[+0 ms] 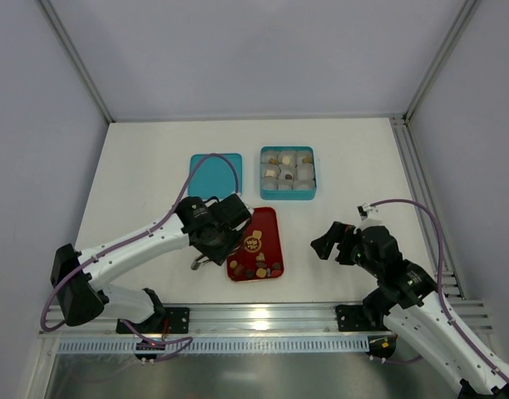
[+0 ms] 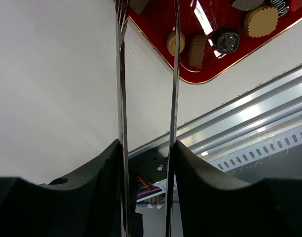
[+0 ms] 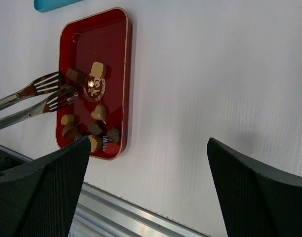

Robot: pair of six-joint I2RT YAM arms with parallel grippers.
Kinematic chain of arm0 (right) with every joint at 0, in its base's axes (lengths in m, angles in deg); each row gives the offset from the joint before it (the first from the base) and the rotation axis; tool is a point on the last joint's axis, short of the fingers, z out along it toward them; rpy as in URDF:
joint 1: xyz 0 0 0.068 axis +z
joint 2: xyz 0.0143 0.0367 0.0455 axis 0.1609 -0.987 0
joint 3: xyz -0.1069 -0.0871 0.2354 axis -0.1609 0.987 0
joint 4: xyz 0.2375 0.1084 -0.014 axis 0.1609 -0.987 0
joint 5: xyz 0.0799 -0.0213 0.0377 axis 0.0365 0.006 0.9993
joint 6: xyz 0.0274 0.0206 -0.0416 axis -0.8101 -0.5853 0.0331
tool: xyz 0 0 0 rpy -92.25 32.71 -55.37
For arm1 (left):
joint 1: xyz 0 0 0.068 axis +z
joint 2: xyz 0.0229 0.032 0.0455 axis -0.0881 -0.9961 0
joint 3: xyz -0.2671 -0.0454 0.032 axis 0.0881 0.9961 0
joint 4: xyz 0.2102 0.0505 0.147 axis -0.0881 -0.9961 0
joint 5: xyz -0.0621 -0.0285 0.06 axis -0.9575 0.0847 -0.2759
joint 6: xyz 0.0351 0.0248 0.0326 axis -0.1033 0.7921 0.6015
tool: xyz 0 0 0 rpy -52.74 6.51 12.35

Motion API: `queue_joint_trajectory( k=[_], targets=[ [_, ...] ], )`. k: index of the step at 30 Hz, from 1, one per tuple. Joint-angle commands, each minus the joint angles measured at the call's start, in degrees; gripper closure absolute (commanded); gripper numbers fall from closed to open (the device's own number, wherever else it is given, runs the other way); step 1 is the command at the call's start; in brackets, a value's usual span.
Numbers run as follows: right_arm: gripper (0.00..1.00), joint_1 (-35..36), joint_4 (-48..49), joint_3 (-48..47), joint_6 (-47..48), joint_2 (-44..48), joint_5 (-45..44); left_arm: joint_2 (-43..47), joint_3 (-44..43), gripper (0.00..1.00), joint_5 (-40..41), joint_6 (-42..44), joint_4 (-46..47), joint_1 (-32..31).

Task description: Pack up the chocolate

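The chocolate [image 1: 254, 269] lies as several small brown, tan and reddish pieces in the red tray [image 1: 267, 223], mostly at its near end. It also shows in the right wrist view [image 3: 97, 113] and the left wrist view [image 2: 197, 49]. My left gripper [image 1: 214, 248] [image 2: 147, 148] is shut on metal tongs [image 2: 122, 84]. The fork-like tong tips [image 3: 53, 91] are slightly apart and hold nothing, over the tray's left rim beside a dark square piece [image 3: 75, 75]. My right gripper [image 1: 328, 243] [image 3: 148, 142] is open and empty, right of the tray.
A teal box [image 1: 288, 196] with grey-white paper cups, some holding pieces, stands behind the tray. Its teal lid [image 1: 214, 173] lies to the left. An aluminium rail [image 1: 263, 316] runs along the table's near edge. White walls enclose the table.
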Motion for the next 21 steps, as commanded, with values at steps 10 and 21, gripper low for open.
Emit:
queue_joint_trajectory(
  k=[10, 21],
  targets=[
    [0.0, 0.23, 1.77, 0.03, -0.78, 0.63, -0.26, -0.79, -1.73, 0.59, -0.45, 0.47, 0.24, -1.01],
    [0.0, 0.23, 1.68, -0.23, -0.78, 0.63, -0.35, -1.84, -1.73, 0.65, -0.71, 0.56, 0.86, -1.19]
  ],
)
